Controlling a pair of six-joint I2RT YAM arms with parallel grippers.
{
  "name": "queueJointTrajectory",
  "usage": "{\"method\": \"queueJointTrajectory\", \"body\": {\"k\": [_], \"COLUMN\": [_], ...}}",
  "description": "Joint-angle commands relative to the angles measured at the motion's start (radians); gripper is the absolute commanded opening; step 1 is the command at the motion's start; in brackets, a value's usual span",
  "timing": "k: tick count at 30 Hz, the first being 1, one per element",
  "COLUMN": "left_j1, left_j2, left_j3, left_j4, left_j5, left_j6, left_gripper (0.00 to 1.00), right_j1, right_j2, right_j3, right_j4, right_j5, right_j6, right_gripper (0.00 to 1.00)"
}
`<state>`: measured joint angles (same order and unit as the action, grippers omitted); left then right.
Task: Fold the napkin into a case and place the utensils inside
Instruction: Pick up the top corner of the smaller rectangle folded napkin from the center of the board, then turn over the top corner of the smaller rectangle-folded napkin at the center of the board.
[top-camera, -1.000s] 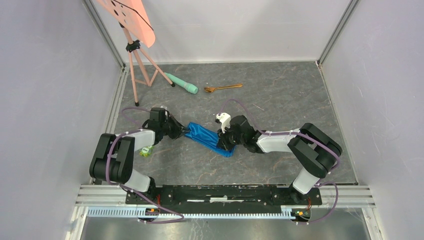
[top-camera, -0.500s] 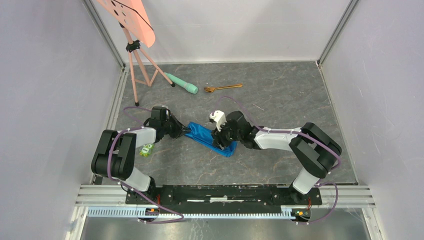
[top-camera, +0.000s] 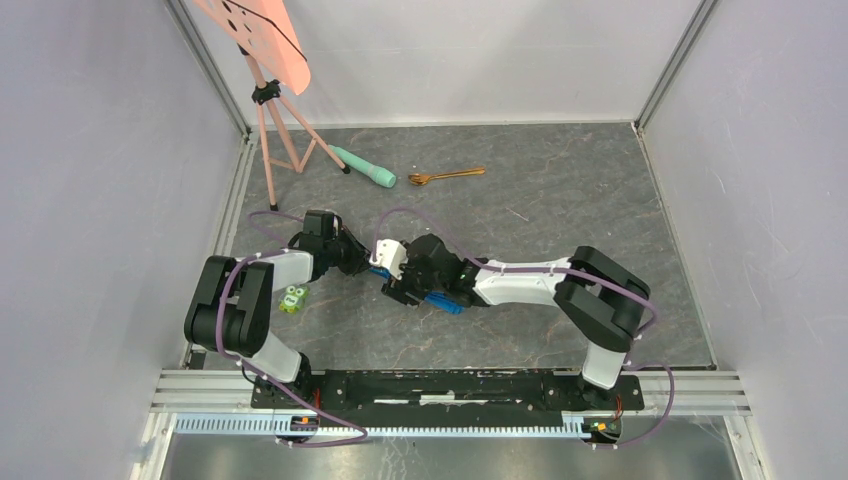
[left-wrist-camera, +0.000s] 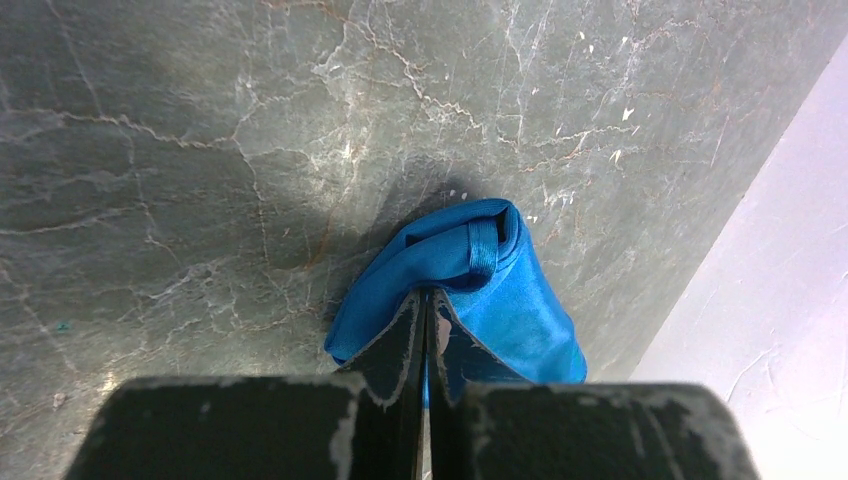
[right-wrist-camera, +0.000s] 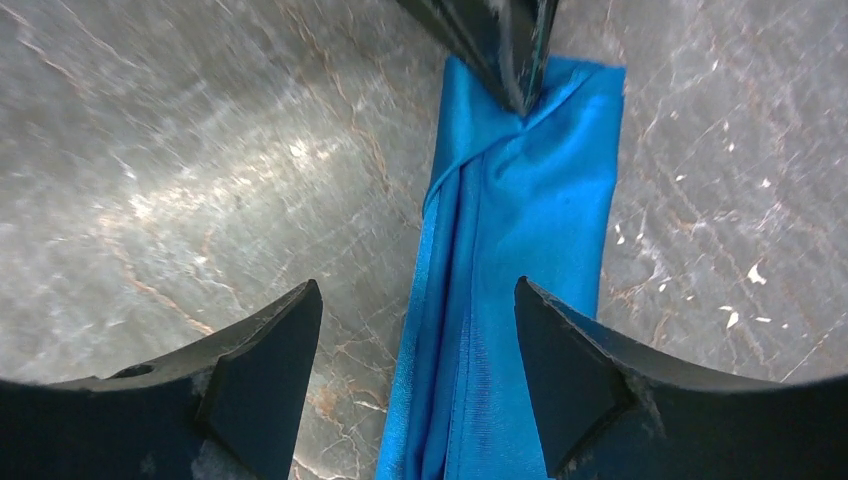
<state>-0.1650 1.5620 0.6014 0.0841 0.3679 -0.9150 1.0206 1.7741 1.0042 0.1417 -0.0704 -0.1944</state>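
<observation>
Folding step: the napkin (top-camera: 445, 304), a narrow strip at the overhead view's centre, is pinched at one end by the left jaws, right jaws spread above it; next, probably regrasp and fold over.

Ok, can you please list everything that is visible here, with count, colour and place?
napkin: one, bright blue, folded narrow, table centre
utensils: count unclear, copper-gold, far middle of table
cylinder: one, mint green, left of the utensils
tripod stand: one, pink, far left corner
small toy: one, green, beside the left arm
table: one, grey marble
left gripper: black, shut on the napkin's end
right gripper: black, open, over the napkin
</observation>
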Motion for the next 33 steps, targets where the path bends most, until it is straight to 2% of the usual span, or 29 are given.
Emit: {"method": "queueJointTrajectory", "body": {"k": [1,11,17,22,24,26,30,33], "left_j1": [0.001,0.001,0.001,0.001,0.001,0.001,0.000,-0.001], "left_j2": [0.035,0.028,0.020,0.005,0.000,-0.004,-0.019,-0.071], "left_j3": [0.001,-0.002,-0.001,0.003,0.004,0.006,0.012,0.023], "left_j4": [-0.066,-0.063,-0.068,-0.079,-0.079,-0.079,-0.079,-0.131], "left_j5": [-0.067,-0.069,-0.068,-0.078,-0.080,-0.081,-0.073,-0.073], "left_j6": [0.068,0.070,0.073,0.080,0.081,0.085,0.087,0.090], "left_gripper": [0.03,0.03,0.03,0.03,0.03,0.03,0.04,0.10], "right_j1": [0.027,0.045,0.044,0.044,0.044,0.044,0.044,0.044], "right_j2": [0.061,0.137,0.169,0.190,0.194,0.191,0.183,0.153], "right_j3": [0.048,0.027,-0.017,-0.027,-0.032,-0.041,-0.044,-0.032], "right_j4": [0.003,0.065,0.134,0.150,0.153,0.162,0.167,0.150], "right_j5": [0.152,0.307,0.348,0.374,0.372,0.361,0.343,0.295], "right_j6": [-0.029,0.013,0.048,0.062,0.064,0.064,0.076,0.119], "right_gripper": [0.77,0.69,0.49,0.51,0.48,0.39,0.15,0.00]}}
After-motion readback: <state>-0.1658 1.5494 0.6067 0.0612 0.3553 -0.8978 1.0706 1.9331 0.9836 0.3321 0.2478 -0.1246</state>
